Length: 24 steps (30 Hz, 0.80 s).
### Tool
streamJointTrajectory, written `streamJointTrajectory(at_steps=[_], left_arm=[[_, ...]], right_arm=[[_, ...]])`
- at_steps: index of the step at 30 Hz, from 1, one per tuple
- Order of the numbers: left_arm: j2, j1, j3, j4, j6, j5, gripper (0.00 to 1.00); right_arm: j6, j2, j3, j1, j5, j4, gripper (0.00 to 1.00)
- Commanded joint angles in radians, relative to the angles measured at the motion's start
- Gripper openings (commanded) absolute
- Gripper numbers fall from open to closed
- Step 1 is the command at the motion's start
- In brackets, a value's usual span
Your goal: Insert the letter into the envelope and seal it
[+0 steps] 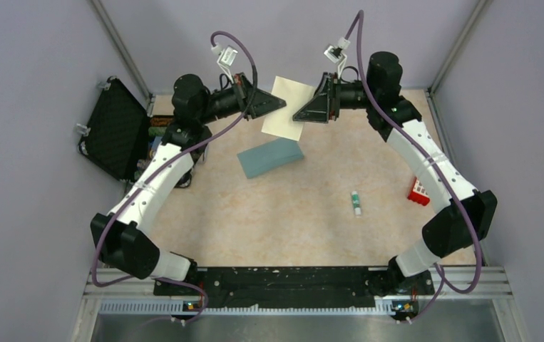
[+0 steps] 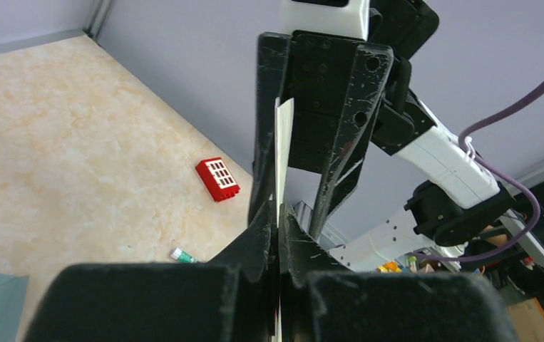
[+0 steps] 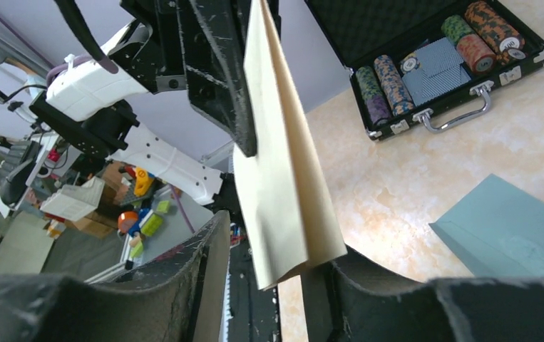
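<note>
A folded beige letter (image 1: 286,107) hangs in the air at the back of the table. My left gripper (image 1: 267,107) is shut on its left edge; in the left wrist view the paper (image 2: 283,157) shows edge-on, pinched between the jaws (image 2: 278,214). My right gripper (image 1: 310,110) faces it from the right and is open. In the right wrist view the letter's lower corner (image 3: 283,178) sits between the spread fingers (image 3: 272,242), close against the right-hand one, with a wide gap on the left. The teal envelope (image 1: 270,157) (image 3: 511,228) lies flat on the table just below.
An open black case (image 1: 115,128) with poker chips (image 3: 433,71) stands at the back left. A green-capped glue stick (image 1: 356,203) (image 2: 183,254) lies right of centre. A red block (image 1: 418,191) (image 2: 217,178) sits by the right wall.
</note>
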Motion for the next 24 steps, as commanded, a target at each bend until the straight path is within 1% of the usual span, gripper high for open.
streamJointTrajectory(at_steps=[1,4,9,11,12,16,19,20,21,22,23,24], left_arm=[[-0.006,0.009,-0.020,0.016,0.032,-0.076,0.00],[-0.013,0.010,-0.047,0.007,0.035,-0.106,0.00],[-0.015,0.011,-0.073,0.011,0.014,-0.130,0.00],[-0.013,0.011,-0.075,0.013,-0.001,-0.135,0.00],[-0.013,0.011,-0.075,0.013,-0.008,-0.138,0.00],[-0.014,0.010,-0.070,0.002,-0.017,-0.156,0.00],[-0.015,0.010,-0.074,-0.001,-0.029,-0.152,0.00],[-0.015,0.009,-0.076,-0.001,-0.032,-0.145,0.05],[-0.015,0.009,-0.080,-0.001,-0.027,-0.136,0.16],[-0.015,0.010,-0.083,-0.006,-0.016,-0.124,0.27],[-0.017,0.011,-0.087,-0.010,0.003,-0.110,0.36],[-0.020,0.012,-0.092,-0.008,0.029,-0.085,0.40]], right_arm=[[0.030,0.000,0.041,0.003,-0.009,0.057,0.36],[0.028,0.002,0.045,0.002,0.001,0.060,0.26],[0.006,0.012,0.068,0.002,0.029,0.038,0.22],[-0.029,0.012,0.079,0.003,0.062,0.007,0.17],[-0.047,0.012,0.085,0.002,0.083,-0.012,0.16],[-0.103,0.014,0.098,0.002,0.181,-0.091,0.18],[-0.124,0.019,0.091,0.002,0.198,-0.104,0.09],[-0.124,0.021,0.087,0.002,0.196,-0.102,0.06],[-0.127,0.020,0.083,0.002,0.194,-0.097,0.01],[-0.137,0.024,0.083,0.002,0.187,-0.098,0.00],[-0.155,0.024,0.084,0.002,0.178,-0.108,0.00],[-0.181,0.026,0.087,0.001,0.163,-0.123,0.00]])
